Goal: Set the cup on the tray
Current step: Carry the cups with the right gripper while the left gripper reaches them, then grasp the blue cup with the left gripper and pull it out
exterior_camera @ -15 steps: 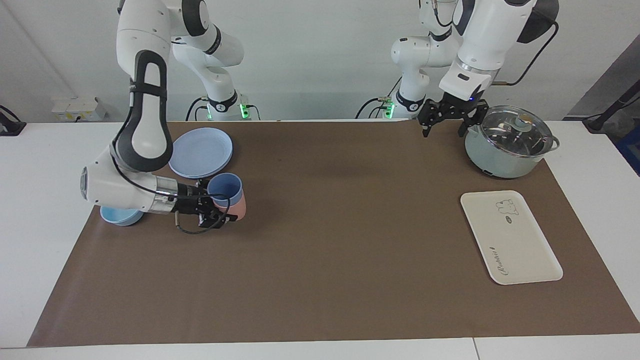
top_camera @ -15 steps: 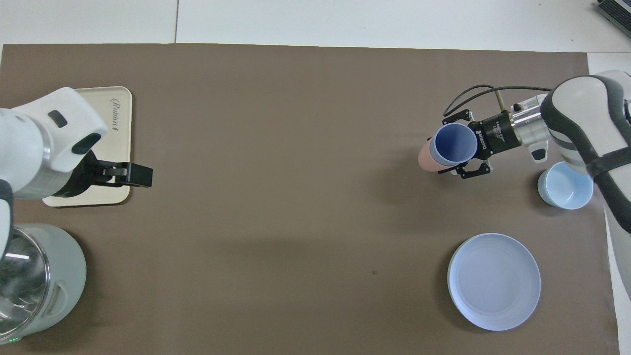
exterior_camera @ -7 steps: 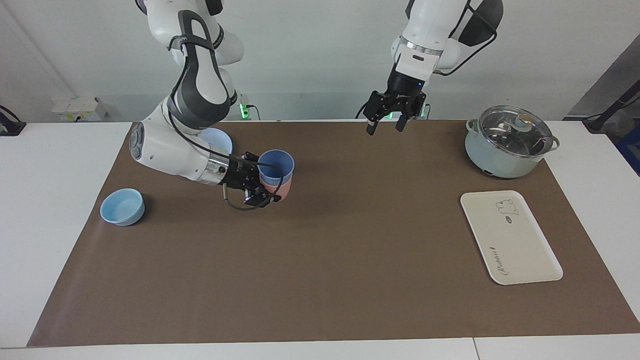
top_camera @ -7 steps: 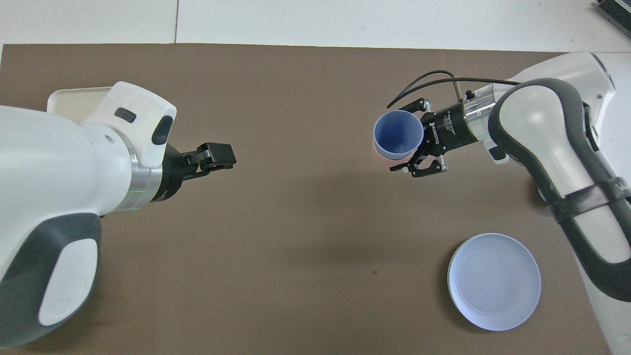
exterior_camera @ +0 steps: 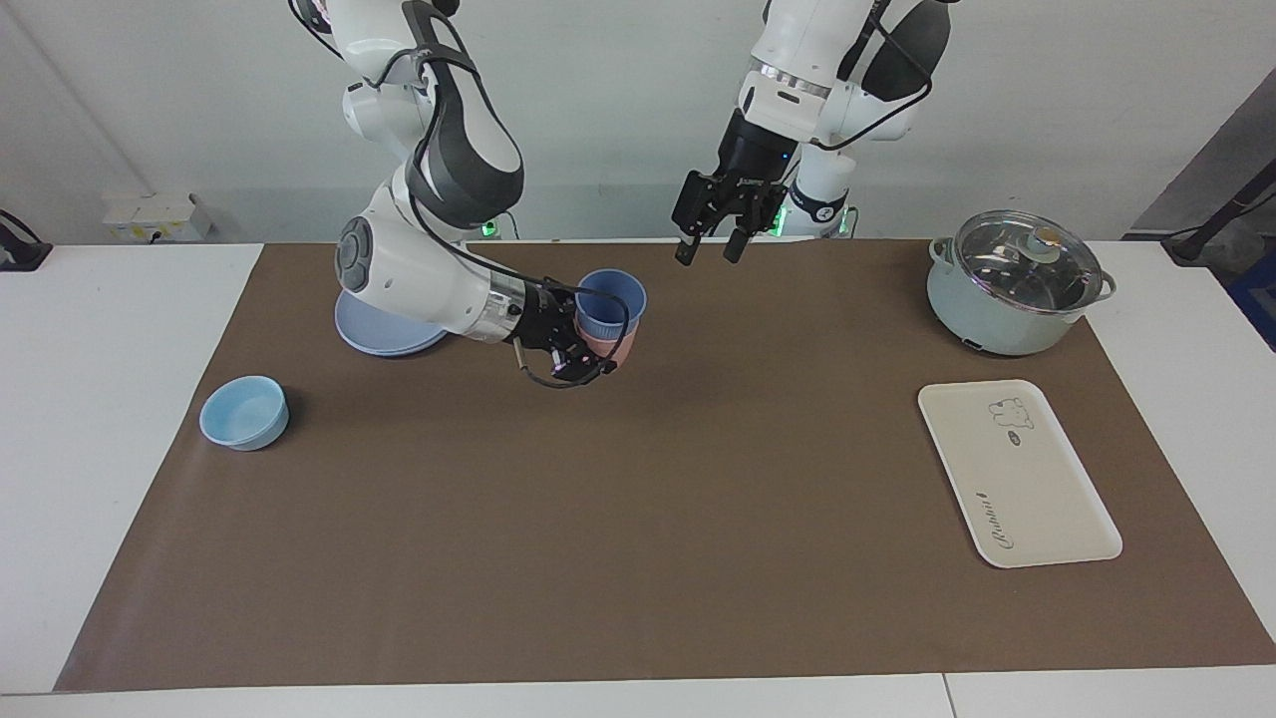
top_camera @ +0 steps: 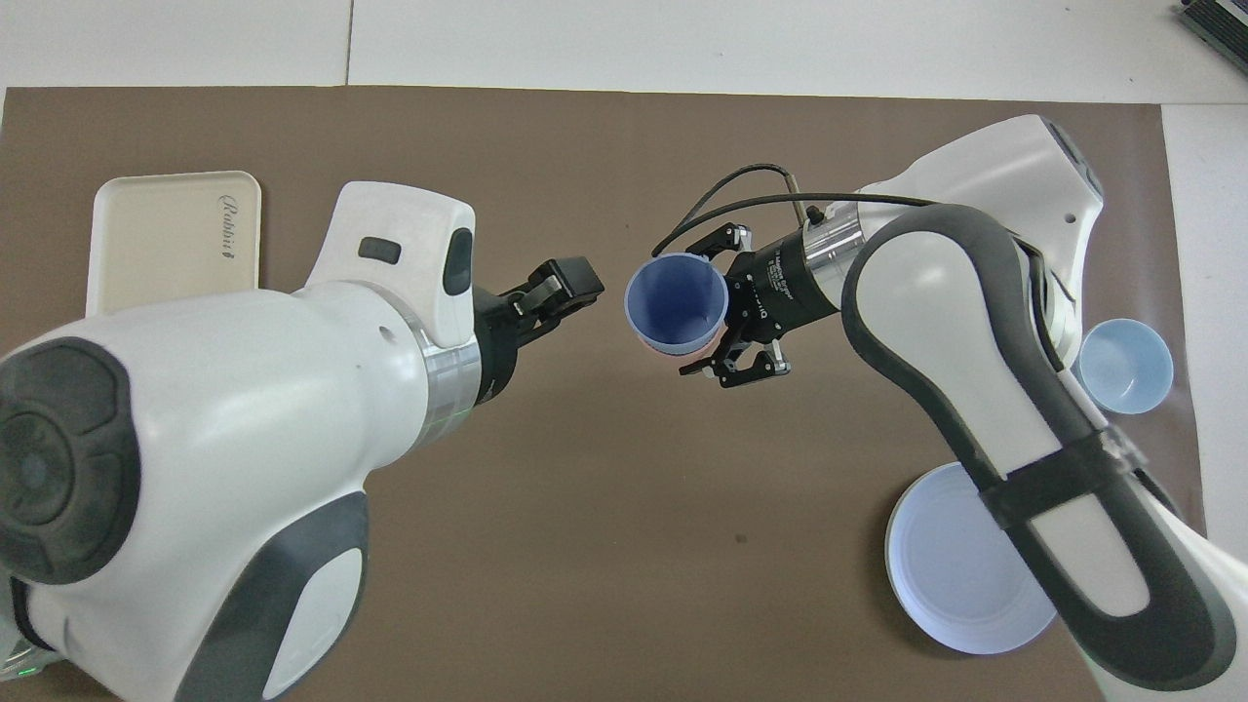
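The periwinkle-blue cup (exterior_camera: 610, 299) sits nested inside a pink tumbler (exterior_camera: 615, 349), and the pair is held tilted in the air over the middle of the brown mat. My right gripper (exterior_camera: 588, 344) is shut on the stacked pair from the side; in the overhead view the gripper (top_camera: 731, 304) holds the cup (top_camera: 676, 302) with its mouth up. My left gripper (exterior_camera: 708, 249) is open and empty, raised over the mat close beside the cup; it also shows in the overhead view (top_camera: 570, 286). The cream tray (exterior_camera: 1017, 474) lies bare at the left arm's end of the table (top_camera: 175, 239).
A lidded grey-green pot (exterior_camera: 1012, 284) stands nearer to the robots than the tray. A round blue plate (exterior_camera: 384, 334) and a light-blue bowl (exterior_camera: 244, 412) lie at the right arm's end; the plate (top_camera: 946, 595) and bowl (top_camera: 1126, 366) also show from overhead.
My right gripper has lifted the stacked cups and carried them from beside the bowl toward the table's middle. My left gripper has swung from the tray's end of the table toward the cups.
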